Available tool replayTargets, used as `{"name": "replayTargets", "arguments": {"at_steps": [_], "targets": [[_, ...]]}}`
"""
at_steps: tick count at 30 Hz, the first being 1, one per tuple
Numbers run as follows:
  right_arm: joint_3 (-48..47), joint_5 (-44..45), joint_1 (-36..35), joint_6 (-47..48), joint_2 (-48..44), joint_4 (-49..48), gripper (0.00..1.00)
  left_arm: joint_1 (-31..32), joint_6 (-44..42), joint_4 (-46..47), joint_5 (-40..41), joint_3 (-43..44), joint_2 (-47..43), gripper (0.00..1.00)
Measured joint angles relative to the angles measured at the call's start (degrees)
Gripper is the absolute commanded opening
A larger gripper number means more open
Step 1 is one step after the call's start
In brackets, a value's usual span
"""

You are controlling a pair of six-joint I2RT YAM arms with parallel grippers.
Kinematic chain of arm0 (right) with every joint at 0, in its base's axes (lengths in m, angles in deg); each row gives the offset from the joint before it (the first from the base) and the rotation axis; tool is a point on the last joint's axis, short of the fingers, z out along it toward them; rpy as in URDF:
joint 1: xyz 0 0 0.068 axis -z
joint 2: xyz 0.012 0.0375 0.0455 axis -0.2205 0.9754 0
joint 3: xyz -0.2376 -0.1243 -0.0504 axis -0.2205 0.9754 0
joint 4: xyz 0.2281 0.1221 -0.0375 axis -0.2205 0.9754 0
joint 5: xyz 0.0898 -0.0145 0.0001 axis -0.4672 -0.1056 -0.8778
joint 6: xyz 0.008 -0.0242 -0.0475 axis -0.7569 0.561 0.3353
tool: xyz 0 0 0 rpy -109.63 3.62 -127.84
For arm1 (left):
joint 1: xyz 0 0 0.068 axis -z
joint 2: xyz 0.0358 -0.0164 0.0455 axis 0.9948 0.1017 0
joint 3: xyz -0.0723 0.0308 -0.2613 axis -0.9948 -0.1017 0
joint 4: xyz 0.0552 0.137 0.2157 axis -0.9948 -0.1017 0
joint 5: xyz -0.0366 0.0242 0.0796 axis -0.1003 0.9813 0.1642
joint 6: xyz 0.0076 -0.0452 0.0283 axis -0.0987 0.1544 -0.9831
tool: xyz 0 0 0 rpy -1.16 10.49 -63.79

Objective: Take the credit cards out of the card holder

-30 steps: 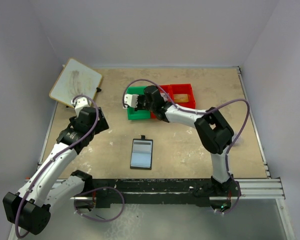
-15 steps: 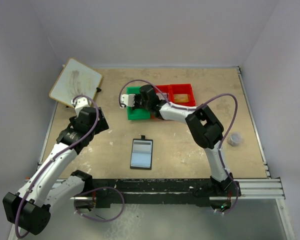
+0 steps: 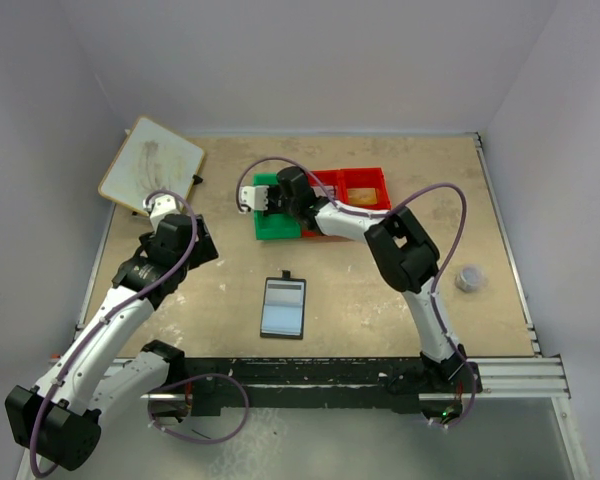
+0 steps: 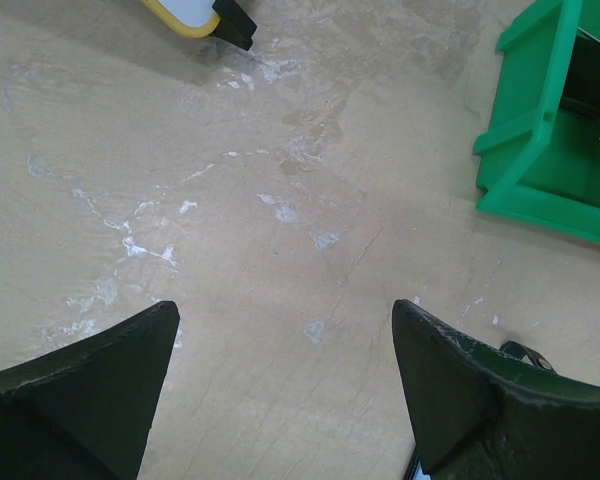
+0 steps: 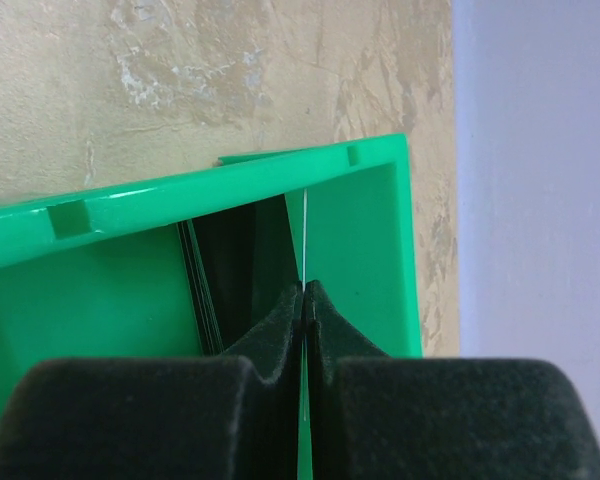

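Note:
The card holder [image 3: 283, 307] lies open on the table, pale inside up, with a small black tab at its far edge. My right gripper [image 3: 268, 199] [image 5: 305, 285] hangs over the green bin [image 3: 271, 228] [image 5: 365, 230], shut on a thin credit card [image 5: 306, 225] seen edge-on. Several dark cards [image 5: 202, 290] stand on edge inside that bin. My left gripper [image 3: 202, 250] [image 4: 285, 310] is open over bare table, to the left of the holder, with nothing between its fingers.
A red bin [image 3: 365, 186] adjoins the green one [image 4: 540, 150] on its right. A yellow-edged white board [image 3: 150, 164] [image 4: 195, 12] lies at the back left. A small grey round object [image 3: 469, 278] sits at the right. Walls close in the table.
The right arm has shifted a little left over the green bin, its elbow swinging left and uncovering the grey object. The left arm and the card holder have not moved.

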Motion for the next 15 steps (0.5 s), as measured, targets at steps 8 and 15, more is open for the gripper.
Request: {"name": "replayTargets", "arguments": {"at_steps": [8,15], "targets": [[-0.7,-0.1,0.5,0.2,1.7,0.7,0.08,0.0,-0.4,0.0,-0.6,0.0,0.0,0.84],[-0.7,-0.1,0.5,1.2,1.8,1.6,0.22,-0.3,-0.4,0.0,-0.8,0.0,0.0,0.83]]}}
